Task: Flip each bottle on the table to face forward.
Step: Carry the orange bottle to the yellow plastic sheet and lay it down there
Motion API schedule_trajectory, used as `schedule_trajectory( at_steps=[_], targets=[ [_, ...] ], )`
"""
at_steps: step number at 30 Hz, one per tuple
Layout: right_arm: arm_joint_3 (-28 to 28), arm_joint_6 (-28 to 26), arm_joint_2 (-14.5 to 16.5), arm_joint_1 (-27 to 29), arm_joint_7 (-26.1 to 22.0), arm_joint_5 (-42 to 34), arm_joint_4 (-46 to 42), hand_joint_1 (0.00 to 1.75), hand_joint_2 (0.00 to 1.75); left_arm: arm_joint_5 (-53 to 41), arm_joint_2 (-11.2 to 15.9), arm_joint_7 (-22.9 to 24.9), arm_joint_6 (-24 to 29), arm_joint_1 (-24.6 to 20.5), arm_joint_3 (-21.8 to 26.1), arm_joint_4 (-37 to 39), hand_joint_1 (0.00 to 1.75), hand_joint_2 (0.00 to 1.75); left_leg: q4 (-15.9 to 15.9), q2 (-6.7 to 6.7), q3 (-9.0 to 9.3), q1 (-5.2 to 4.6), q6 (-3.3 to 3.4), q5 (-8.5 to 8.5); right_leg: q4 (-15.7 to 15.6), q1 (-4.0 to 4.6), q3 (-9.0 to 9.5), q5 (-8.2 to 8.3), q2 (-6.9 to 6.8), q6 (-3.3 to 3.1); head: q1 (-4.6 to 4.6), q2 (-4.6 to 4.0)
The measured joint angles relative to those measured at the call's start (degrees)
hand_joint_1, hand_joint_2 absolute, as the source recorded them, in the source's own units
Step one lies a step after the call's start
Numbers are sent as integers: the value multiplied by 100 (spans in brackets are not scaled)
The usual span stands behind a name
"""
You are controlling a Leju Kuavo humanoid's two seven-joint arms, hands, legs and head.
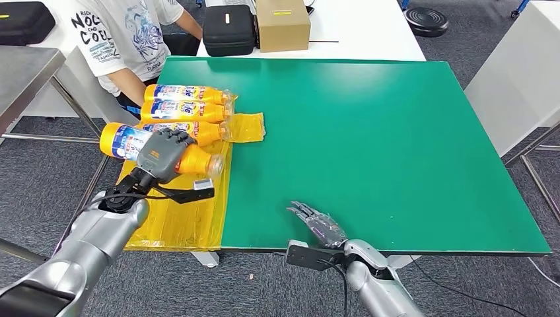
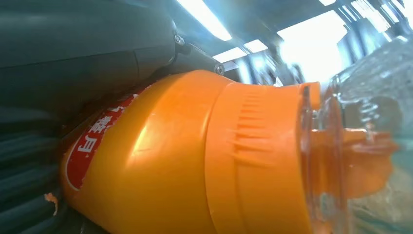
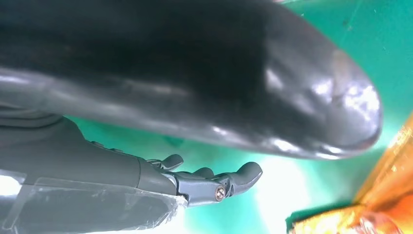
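Observation:
My left hand (image 1: pixel 160 153) grips an orange bottle (image 1: pixel 129 142) with a blue and white label, lifted over the yellow sheet (image 1: pixel 185 211) at the table's left edge. Up close, the held bottle (image 2: pixel 195 161) shows its orange neck and clear cap, pressed against my left hand (image 2: pixel 73 63). Three more orange bottles lie side by side beyond it: the far bottle (image 1: pixel 188 94), the middle bottle (image 1: pixel 185 109) and the near bottle (image 1: pixel 191 129). My right hand (image 1: pixel 315 222) hovers open, fingers apart, near the front edge of the green table (image 1: pixel 396 145); the right hand (image 3: pixel 195 97) holds nothing.
A person in a white printed shirt (image 1: pixel 125 33) sits behind the table's left corner. A cardboard box (image 1: pixel 282 24) and a black case (image 1: pixel 228 29) stand on the white table beyond. Grey carpet surrounds the table.

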Motion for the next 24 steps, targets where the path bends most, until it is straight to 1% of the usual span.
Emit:
schedule_trajectory(
  at_steps=[2, 4, 6, 13, 17, 19, 24],
  targets=[
    [-105, -20, -13, 74, -63, -2, -147, 0, 0, -120, 94, -111, -511, -71, -140, 176, 175, 175, 0, 1, 0, 0, 0, 0, 0, 0, -1, 0, 0, 0, -1, 0],
    [-225, -83, -27, 152, -111, -45, -345, 0, 0, -28, 144, -320, -1011, -147, -240, 392, 175, 175, 1, 0, 0, 0, 0, 0, 0, 1, -2, 0, 0, 0, -1, 0],
    [-353, -155, -43, 208, -143, -120, -569, 0, 0, 95, 168, -471, -1373, -237, -313, 601, 175, 175, 0, -1, -1, 1, 0, 0, 0, 1, -3, 0, 0, 0, -1, 0],
    [-616, -247, -88, 310, -208, -226, -1043, 0, 0, 276, 185, -576, -1770, -488, -441, 981, 175, 175, 0, -1, -1, 0, 0, 0, 0, 1, -1, 0, 0, 0, -1, 0],
    [-764, -356, -91, 419, -295, -320, -1349, 0, 0, 842, 207, -847, -2517, -549, -439, 1153, 175, 175, 0, 1, -1, 0, 0, 0, 1, 1, -1, 0, 0, 0, -1, 0],
    [-828, -363, -92, 439, -332, -357, -1470, 0, 0, 1182, 220, -982, -2787, -541, -396, 1216, 175, 175, 0, 1, -2, 1, 0, 0, 1, 1, -1, 0, 0, 0, -1, 0],
    [-915, -345, -79, 346, -369, -382, -1564, 0, 0, 1602, 239, -1038, -2920, -501, -269, 1265, 175, 175, -1, -1, -3, 1, 0, 0, 1, 1, -1, 0, 0, 0, -1, 0]
  ],
)
